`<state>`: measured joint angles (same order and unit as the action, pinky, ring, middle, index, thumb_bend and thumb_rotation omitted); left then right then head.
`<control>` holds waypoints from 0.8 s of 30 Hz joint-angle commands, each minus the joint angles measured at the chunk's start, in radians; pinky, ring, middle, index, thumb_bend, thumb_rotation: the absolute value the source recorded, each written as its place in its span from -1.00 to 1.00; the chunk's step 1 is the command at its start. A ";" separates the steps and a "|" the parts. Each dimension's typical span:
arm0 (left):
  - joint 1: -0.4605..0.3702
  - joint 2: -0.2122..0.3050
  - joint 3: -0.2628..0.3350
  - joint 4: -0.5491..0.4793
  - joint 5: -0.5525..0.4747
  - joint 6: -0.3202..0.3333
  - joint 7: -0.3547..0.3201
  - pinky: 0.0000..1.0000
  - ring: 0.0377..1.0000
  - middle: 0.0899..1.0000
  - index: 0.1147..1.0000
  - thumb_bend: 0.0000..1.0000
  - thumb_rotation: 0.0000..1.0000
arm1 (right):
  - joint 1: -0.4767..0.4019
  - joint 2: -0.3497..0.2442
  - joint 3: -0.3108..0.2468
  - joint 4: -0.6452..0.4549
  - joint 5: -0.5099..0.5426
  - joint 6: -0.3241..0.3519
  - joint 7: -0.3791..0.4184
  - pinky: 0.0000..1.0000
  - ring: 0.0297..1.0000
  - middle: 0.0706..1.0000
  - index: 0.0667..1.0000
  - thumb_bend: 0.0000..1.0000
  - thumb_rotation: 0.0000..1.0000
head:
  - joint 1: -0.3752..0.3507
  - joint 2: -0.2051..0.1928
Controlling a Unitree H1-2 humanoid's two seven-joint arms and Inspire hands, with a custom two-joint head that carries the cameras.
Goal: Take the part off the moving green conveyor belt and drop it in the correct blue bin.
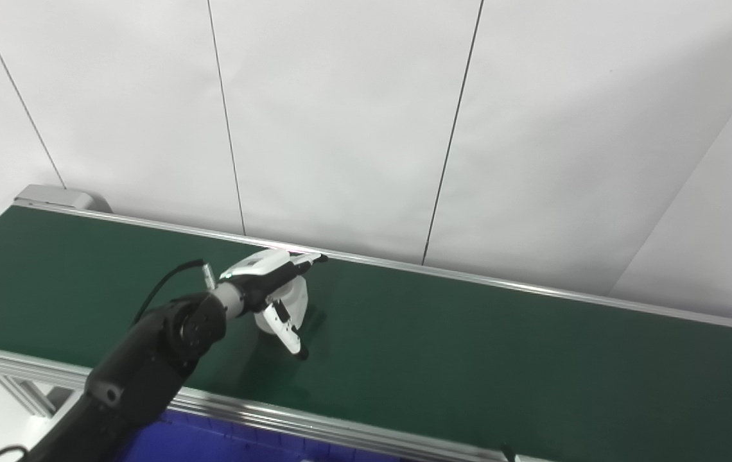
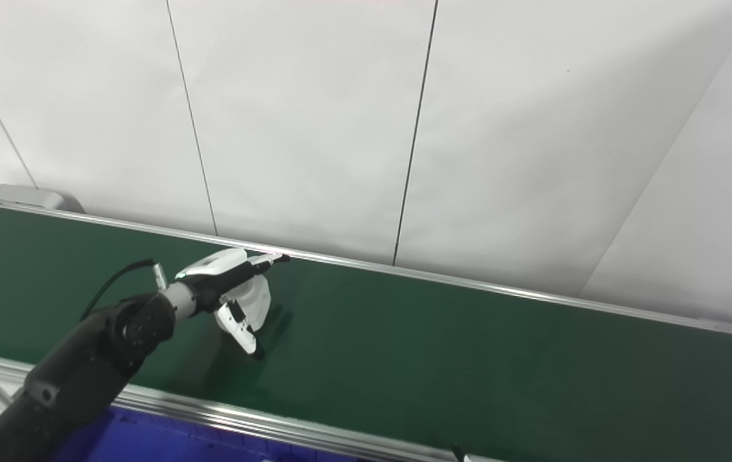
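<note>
Blue bin (image 1: pixel 212 439) sits nearest, below the belt (image 1: pixel 469 359). Left hand (image 1: pixel 274 292) is spread around the white part (image 1: pixel 294 303) on the belt; firm hold unclear. Lift and drop remain.

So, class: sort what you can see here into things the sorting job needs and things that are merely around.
Part of the job:
- left hand, fingers spread around the part
- white part on the belt
- green conveyor belt
- blue bin, below the near rail

Just around:
- white wall panels
- cable on the forearm
</note>
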<state>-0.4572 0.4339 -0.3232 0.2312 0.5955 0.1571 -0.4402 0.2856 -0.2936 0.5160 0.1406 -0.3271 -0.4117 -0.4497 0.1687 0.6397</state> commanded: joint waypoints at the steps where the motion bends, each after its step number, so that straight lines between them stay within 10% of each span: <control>1: -0.038 0.024 -0.009 0.001 0.007 0.033 -0.031 1.00 1.00 1.00 0.93 0.95 -0.71 | -0.005 0.004 -0.005 -0.034 -0.008 -0.058 -0.022 0.91 0.96 1.00 1.00 0.60 0.76 | -0.001 -0.002; 8: -0.062 0.023 -0.086 0.050 0.081 0.116 -0.076 1.00 1.00 1.00 0.87 0.76 -0.98 | 0.002 0.013 -0.014 -0.037 -0.015 -0.058 -0.021 0.89 0.95 1.00 1.00 0.62 0.78 | -0.002 -0.006; 14: -0.044 -0.016 -0.046 0.126 0.067 0.061 0.103 0.08 0.34 0.52 0.33 0.12 -1.00 | -0.001 0.013 -0.013 -0.030 -0.015 -0.058 -0.023 0.89 0.98 1.00 1.00 0.62 0.79 | -0.004 -0.010; 16: -0.043 -0.022 -0.038 0.141 0.057 0.047 0.134 0.05 0.14 0.08 -0.11 0.03 -0.99 | -0.001 0.012 -0.011 -0.032 -0.013 -0.058 -0.024 0.91 0.98 1.00 1.00 0.60 0.78 | -0.004 -0.010; 24: -0.016 -0.041 -0.023 0.169 0.038 -0.035 0.274 -0.08 -0.15 -0.04 -0.16 0.00 -1.00 | -0.005 0.005 -0.001 -0.027 -0.020 -0.058 -0.047 0.83 0.94 1.00 1.00 0.59 0.80 | -0.006 -0.011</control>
<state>-0.4781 0.3866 -0.3508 0.3820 0.6292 0.1454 -0.1956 0.2891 -0.2825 0.5123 0.1378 -0.3450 -0.4117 -0.4719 0.1626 0.6289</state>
